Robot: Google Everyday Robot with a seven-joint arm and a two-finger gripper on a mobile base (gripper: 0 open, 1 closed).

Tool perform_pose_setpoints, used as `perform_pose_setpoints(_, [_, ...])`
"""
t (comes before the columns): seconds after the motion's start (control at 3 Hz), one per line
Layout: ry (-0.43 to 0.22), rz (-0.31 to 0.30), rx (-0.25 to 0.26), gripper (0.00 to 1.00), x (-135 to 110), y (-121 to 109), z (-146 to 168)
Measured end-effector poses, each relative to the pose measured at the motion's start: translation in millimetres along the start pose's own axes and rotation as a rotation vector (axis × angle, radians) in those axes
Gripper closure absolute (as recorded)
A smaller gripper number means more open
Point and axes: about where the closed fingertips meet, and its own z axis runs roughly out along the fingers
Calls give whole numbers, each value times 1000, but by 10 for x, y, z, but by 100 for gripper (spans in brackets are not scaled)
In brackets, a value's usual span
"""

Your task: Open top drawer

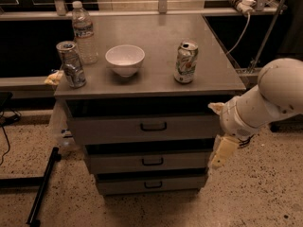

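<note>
As things stand: approach step; top drawer (pixel 109 130) shut beneath the tabletop (pixel 156 60).
Gripper (pixel 221 154): off to the drawer's side, not touching; open.
Next: reach the black handle (pixel 153 126).
</note>
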Motion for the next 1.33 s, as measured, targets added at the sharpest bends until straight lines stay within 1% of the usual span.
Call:
perform_pose_setpoints(0.33, [-49, -24, 17, 0, 19, -169, 265])
perform_pose_setpoints(0.67, [-75, -45, 19, 0, 29, -354, 513])
perform_pose_setpoints(1.0, [-92, -56, 10, 0, 28, -519, 746])
perform_pose_setpoints(1.33, [-103, -62, -31, 0, -9, -758, 1191])
